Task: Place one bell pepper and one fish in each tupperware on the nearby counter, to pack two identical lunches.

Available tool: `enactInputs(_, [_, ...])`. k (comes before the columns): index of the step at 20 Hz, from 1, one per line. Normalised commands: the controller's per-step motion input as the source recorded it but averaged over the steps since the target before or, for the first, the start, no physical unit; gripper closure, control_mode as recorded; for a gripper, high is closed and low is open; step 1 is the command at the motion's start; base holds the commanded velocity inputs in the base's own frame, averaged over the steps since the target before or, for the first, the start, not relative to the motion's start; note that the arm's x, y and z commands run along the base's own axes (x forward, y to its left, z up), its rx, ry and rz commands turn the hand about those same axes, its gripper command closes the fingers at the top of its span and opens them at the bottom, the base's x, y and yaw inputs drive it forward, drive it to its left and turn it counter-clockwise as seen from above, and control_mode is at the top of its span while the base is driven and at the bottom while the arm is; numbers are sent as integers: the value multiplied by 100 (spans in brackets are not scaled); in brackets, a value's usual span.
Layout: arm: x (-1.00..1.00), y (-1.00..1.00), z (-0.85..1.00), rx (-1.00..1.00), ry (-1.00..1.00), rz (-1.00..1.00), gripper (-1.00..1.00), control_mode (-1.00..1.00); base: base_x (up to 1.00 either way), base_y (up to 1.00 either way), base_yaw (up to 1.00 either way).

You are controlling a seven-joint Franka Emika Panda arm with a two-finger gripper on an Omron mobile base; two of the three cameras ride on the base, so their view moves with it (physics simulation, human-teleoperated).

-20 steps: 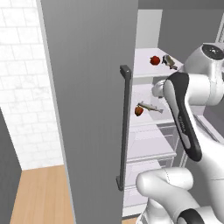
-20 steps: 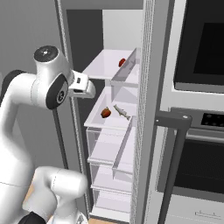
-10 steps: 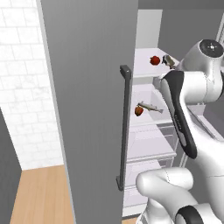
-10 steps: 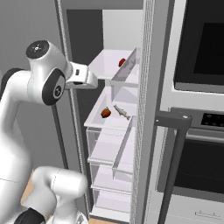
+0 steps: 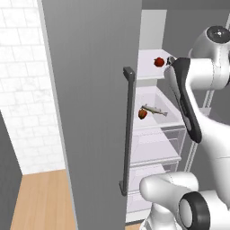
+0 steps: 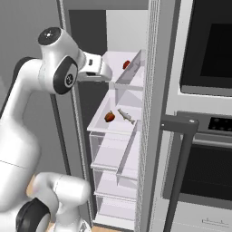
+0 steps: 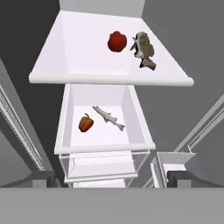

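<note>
Hand view looked down into an open fridge: on the upper shelf [image 7: 78, 52], toward the upper middle of the frame, sat a red bell pepper [image 7: 117, 41] with a fish [image 7: 143, 49] just beside it on the right. Below, at centre frame, a clear drawer [image 7: 131, 107] held a second, orange-red bell pepper [image 7: 85, 123] and a second fish [image 7: 109, 118], near each other but apart. The tool [image 7: 108, 177] stood released, its tips spread wide at the bottom edge with nothing between them.

Right base view showed the tool [image 6: 108, 72] at the height of the upper shelf, left of the red pepper [image 6: 126, 65]. Left base view put the lower pepper [image 5: 142, 113] and fish [image 5: 154, 109] right of the door handle [image 5: 128, 130].

Judging by this, the step in hand was the first pick, with no food yet taken. The next move called for reaching forward over the upper shelf, centring the spread tips on the red pepper without nudging the fish, then clenching.
</note>
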Motion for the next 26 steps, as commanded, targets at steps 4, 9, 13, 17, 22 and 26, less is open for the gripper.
enactInputs(4, [54,0,0,-5,0,-13,-100,-100,0,0,0])
enactInputs(9, [44,-19,1,0,0,-3,-100,-100,0,0,0])
enactInputs(13, [40,-27,0,3,0,0,-100,-100,0,0,0])
enactInputs(17, [50,-7,0,0,0,0,-100,-100,0,0,0])
enactInputs(22, [40,-27,0,0,0,1,-100,-100,0,0,0])
enactInputs(26, [39,-27,-7,0,0,2,-100,-100,0,0,0])
